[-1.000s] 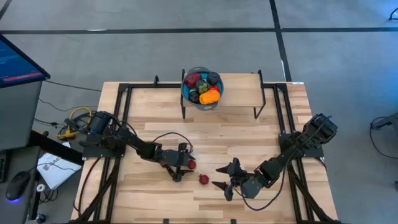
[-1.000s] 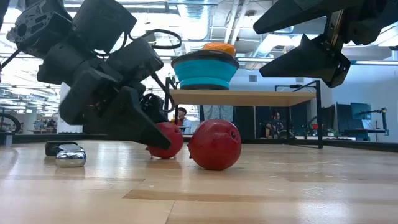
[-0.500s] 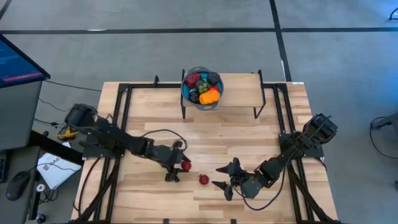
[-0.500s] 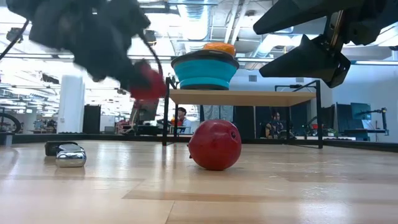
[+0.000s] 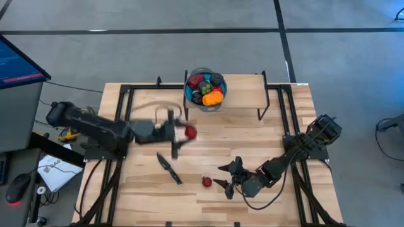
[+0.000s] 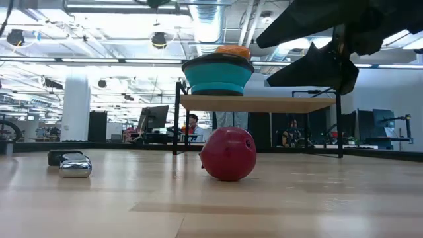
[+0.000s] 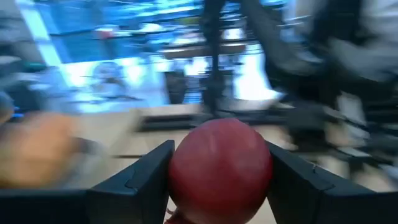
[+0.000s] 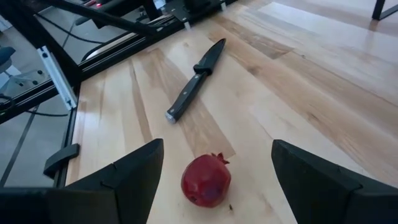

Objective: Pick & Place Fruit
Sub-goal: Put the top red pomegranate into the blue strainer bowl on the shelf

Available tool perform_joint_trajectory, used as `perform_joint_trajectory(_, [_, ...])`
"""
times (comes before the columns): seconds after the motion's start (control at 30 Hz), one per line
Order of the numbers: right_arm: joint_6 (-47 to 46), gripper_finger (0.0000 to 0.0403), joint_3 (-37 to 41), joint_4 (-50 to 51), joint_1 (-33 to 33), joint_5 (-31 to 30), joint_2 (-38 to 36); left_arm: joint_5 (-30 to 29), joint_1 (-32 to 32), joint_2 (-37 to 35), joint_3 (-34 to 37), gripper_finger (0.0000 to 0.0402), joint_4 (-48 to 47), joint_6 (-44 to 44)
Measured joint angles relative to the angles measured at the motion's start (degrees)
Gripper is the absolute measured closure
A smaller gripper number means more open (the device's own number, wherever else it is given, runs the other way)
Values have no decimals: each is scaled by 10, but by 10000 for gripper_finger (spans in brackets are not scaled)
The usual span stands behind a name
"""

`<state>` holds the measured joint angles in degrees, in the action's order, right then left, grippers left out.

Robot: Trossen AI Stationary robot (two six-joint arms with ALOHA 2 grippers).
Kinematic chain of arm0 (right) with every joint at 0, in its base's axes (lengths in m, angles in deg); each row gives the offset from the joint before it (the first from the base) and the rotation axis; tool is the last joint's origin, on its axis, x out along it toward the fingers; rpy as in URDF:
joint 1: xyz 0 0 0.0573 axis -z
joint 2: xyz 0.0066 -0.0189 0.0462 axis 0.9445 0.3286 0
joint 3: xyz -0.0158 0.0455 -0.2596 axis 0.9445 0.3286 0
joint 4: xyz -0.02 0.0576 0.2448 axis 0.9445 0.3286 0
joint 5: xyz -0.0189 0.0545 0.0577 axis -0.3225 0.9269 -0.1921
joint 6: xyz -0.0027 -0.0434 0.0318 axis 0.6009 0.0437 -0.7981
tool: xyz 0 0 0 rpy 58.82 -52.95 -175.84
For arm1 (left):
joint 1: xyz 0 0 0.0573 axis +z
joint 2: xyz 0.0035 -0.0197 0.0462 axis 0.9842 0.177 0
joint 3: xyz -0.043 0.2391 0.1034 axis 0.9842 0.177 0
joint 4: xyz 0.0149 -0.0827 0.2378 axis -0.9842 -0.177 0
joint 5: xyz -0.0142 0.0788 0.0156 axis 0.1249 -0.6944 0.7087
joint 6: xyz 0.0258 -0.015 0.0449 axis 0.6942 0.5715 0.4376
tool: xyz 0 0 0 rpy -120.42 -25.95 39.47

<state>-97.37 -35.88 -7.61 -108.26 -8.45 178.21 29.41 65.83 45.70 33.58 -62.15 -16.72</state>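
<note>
**Operator:** Where was your left gripper, and what did it have?

**Observer:** Your left gripper (image 5: pixel 183 132) was up off the wooden table (image 5: pixel 208 148), a little toward ten o'clock from the table's middle. Its two dark fingers (image 7: pixel 134 183) were clamped on a small round red toy fruit (image 5: pixel 189 132). In the left wrist view that fruit (image 7: pixel 219 169) sat squarely between them, touching both. The low view showed nothing of that arm.

**Operator:** And the right one?

**Observer:** Your right gripper (image 5: pixel 228 176) hovered near the table's front edge, toward five o'clock from the middle. Its fingers (image 8: pixel 127 171) were spread wide and held nothing. A dark red pomegranate-shaped toy (image 5: pixel 206 181) lay on the wood just beside it, on its nine o'clock side. In the right wrist view that piece (image 8: pixel 206 180) lay between the open fingers but clear of both. In the low view it (image 6: pixel 228 153) rested alone on the boards.

**Operator:** What about the other fruit?

**Observer:** You had a teal round bowl (image 5: pixel 192 96) standing on a raised wooden shelf with black legs (image 5: pixel 243 94) at twelve o'clock. In it you could see a red piece, a green one, an orange one and dark ones, heaped together.

**Operator:** Anything else on the table?

**Observer:** A black-handled kitchen knife (image 5: pixel 169 169) lay flat toward seven o'clock from the middle, well apart from the pomegranate toy. The right wrist view showed it (image 8: pixel 194 79) beyond that fruit.
</note>
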Motion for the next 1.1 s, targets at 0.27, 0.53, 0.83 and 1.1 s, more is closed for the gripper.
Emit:
perform_joint_trajectory(0.27, [0, 110, 0, -4, 10, 0, 0, -13, 194, -9, -101, 189, -119, 26])
perform_joint_trajectory(0.53, [0, 110, 0, -5, 9, 0, 0, 129, 343, 24, -102, 189, -118, -47])
perform_joint_trajectory(0.83, [0, 110, 0, -4, 8, 0, 0, 146, 369, 79, -101, 149, -118, -52])
perform_joint_trajectory(1.1, [0, 110, 0, -4, 8, 0, 0, 146, 378, 91, -101, 94, -112, -52])
